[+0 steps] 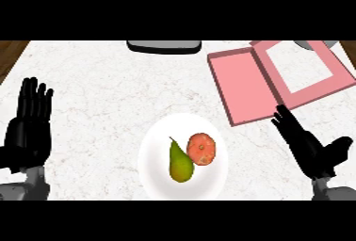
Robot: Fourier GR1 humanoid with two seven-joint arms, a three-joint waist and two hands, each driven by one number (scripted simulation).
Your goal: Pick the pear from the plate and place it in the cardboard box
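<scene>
Nothing done yet, by the look of it. Pear [180, 163] is lying on the plate [154, 141], lower centre, touching an orange fruit [201, 148]. Pink cardboard box [278, 77] is sitting open, upper right. Right hand [306, 146] and left hand [28, 122] are showing straight fingers, holding nothing. Pick and placement are both remaining.

Even, bright light falls on the pale worktop [104, 84]; no glare. Shadows are faint; soft shading rings the plate [156, 183] at lower centre.

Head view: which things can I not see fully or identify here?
- Grey object: cut off by the top edge; cannot identify.
- Grey thing behind the pink box: cut off by the top edge, partly hidden by the box.
- Box interior: depth unclear from above.
- Right hand: wrist cut off below.
</scene>
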